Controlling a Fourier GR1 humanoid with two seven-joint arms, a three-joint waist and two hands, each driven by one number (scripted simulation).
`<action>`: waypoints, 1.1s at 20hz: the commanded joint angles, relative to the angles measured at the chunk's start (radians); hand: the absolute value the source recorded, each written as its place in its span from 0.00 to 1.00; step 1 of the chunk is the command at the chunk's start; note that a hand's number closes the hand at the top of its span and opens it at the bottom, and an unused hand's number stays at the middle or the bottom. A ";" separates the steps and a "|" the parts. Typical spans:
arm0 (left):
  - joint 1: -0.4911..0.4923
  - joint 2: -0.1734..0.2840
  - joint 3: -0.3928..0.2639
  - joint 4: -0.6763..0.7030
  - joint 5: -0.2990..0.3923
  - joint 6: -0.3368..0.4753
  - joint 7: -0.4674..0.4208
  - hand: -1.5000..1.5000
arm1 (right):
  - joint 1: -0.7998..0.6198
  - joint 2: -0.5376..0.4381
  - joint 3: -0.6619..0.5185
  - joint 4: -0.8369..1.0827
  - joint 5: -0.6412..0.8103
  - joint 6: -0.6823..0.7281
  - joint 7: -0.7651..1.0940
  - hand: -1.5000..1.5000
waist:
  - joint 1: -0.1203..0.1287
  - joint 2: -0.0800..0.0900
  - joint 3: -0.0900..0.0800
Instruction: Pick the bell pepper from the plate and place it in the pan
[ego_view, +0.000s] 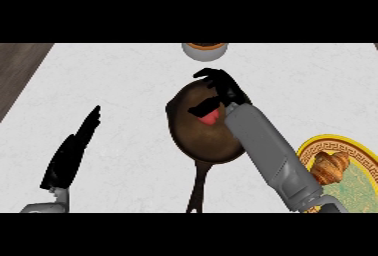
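Note:
A dark brown pan (196, 135) lies in the middle of the counter, its handle (198, 187) pointing toward me. My right hand (225, 90) is over the pan's far side, with its fingers spread and its thumb reaching down. A red bell pepper (211, 117) shows just under the thumb, inside the pan's outline. Whether the thumb still touches it I cannot tell. The yellow-rimmed patterned plate (362, 160) sits at the right edge. My left hand (74, 147) rests open at the left, fingers straight and pointing up.
A brown croissant (330, 166) lies on the plate, right beside my right forearm (273, 155). A white bowl (204, 50) with an orange rim and dark contents stands at the far edge behind the pan. Dark wood borders the counter at the top left.

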 joint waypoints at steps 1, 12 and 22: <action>-0.006 -0.013 -0.003 -0.004 -0.011 0.018 0.013 0.50 | 0.003 0.000 -0.041 -0.001 -0.103 -0.127 -0.143 0.00 | -0.019 -0.006 0.001; 0.065 0.001 0.030 -0.035 -0.005 0.026 0.003 0.50 | -0.048 -0.030 -0.242 0.070 -0.290 -0.372 -0.261 0.00 | -0.074 -0.018 -0.001; 0.077 -0.003 0.049 -0.009 -0.026 0.042 -0.017 0.50 | 0.149 -0.260 -0.325 0.022 -0.345 -0.144 -0.501 0.00 | -0.107 -0.028 -0.002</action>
